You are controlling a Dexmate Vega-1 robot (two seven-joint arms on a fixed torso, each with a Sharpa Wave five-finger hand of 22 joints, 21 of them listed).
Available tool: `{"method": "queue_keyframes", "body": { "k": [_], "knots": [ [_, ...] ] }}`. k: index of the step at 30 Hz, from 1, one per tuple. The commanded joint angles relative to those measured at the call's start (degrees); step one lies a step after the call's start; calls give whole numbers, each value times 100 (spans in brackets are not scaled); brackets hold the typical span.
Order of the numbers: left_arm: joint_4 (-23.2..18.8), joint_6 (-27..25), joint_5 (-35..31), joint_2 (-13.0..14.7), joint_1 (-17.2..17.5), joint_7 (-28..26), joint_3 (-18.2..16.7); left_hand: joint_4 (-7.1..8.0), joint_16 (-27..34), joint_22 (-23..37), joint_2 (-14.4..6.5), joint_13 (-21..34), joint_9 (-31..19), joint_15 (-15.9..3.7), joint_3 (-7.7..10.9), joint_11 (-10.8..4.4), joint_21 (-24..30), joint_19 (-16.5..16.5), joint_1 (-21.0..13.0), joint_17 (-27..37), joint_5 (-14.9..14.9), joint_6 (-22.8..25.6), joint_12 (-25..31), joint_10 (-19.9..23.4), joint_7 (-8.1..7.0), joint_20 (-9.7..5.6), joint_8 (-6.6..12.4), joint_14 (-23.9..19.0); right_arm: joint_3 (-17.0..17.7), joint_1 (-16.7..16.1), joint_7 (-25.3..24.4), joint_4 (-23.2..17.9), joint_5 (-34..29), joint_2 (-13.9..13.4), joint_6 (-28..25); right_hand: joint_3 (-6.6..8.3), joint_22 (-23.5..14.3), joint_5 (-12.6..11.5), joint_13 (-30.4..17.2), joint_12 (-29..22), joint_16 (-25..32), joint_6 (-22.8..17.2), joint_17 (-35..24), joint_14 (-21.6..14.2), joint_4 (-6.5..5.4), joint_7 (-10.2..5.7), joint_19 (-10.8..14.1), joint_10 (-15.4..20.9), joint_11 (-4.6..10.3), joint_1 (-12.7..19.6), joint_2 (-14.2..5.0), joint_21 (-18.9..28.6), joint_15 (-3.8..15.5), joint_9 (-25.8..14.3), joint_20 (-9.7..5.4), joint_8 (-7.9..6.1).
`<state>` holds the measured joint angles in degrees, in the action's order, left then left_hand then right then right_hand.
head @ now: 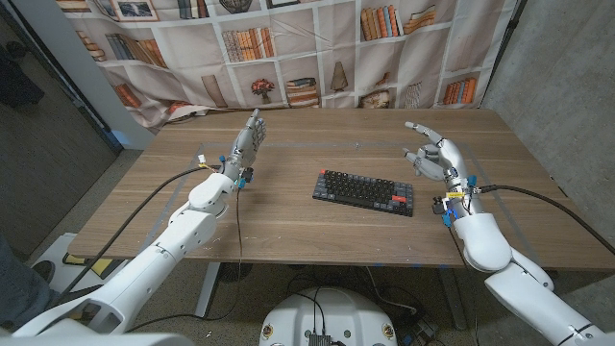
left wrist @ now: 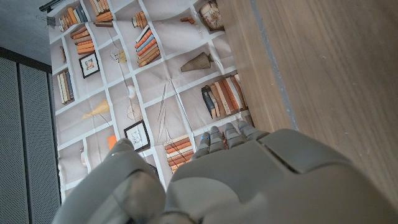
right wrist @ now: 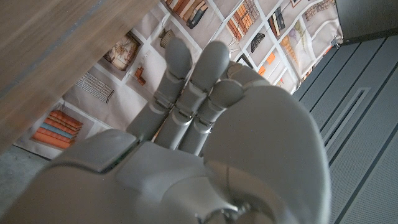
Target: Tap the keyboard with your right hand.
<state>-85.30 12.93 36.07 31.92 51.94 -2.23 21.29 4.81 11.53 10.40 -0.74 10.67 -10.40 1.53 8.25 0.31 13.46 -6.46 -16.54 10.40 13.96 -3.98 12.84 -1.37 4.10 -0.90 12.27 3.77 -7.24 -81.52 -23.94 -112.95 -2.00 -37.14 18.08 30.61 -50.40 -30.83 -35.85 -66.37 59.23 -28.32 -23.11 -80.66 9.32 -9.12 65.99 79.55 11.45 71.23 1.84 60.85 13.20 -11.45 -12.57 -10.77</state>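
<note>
A black keyboard [head: 363, 192] with a few red keys lies near the middle of the wooden table [head: 317, 144], turned a little askew. My right hand [head: 430, 157] hovers to the right of the keyboard's far end, fingers spread and empty, apart from the keys. In the right wrist view the palm of the right hand [right wrist: 205, 143] shows with fingers [right wrist: 186, 81] reaching toward the bookshelf backdrop. My left hand [head: 246, 144] stands upright on the table's left side, fingers straight, holding nothing; the left hand's palm [left wrist: 236, 180] shows in the left wrist view.
A bookshelf-printed cloth [head: 288, 48] hangs behind the table's far edge. Cables run along both forearms. Bare tabletop [left wrist: 329, 74] surrounds the keyboard on all sides.
</note>
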Motion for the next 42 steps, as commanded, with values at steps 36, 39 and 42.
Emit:
{"method": "queue_keyframes", "body": {
  "k": [36,39,42],
  "knots": [
    [-264,185,-34,-4,270,-204,-96,-75,-24,4,-286,7,-18,37,180,56,-40,86,-226,11,-111,183,2,176,39,58,-4,-159,-822,300,1016,-1931,-2563,-1193,-3983,347,-286,-701,981,-58,1398,-644,-15,-121,6,127,519,170,-50,-242,-128,111,-73,9,-14,-102],
    [-312,201,-41,9,314,-231,-112,-81,-25,4,-308,7,-18,30,192,56,-46,81,-244,11,-122,187,-1,185,41,65,-8,-171,-980,441,1386,-2139,-2666,-1332,-4520,373,-284,-719,1002,-111,1457,-638,-32,-100,8,143,546,170,-47,-248,-119,138,-75,8,-12,-87],
    [-358,207,-36,34,364,-249,-135,-84,-25,4,-320,7,-18,27,199,50,-51,75,-254,11,-128,195,-2,189,33,68,-8,-175,-1283,684,1788,-2371,-2933,-1426,-5281,401,-263,-740,1000,-197,1511,-606,-36,-106,7,165,558,191,-44,-259,-111,154,-77,7,-9,-66]
  ]
}}
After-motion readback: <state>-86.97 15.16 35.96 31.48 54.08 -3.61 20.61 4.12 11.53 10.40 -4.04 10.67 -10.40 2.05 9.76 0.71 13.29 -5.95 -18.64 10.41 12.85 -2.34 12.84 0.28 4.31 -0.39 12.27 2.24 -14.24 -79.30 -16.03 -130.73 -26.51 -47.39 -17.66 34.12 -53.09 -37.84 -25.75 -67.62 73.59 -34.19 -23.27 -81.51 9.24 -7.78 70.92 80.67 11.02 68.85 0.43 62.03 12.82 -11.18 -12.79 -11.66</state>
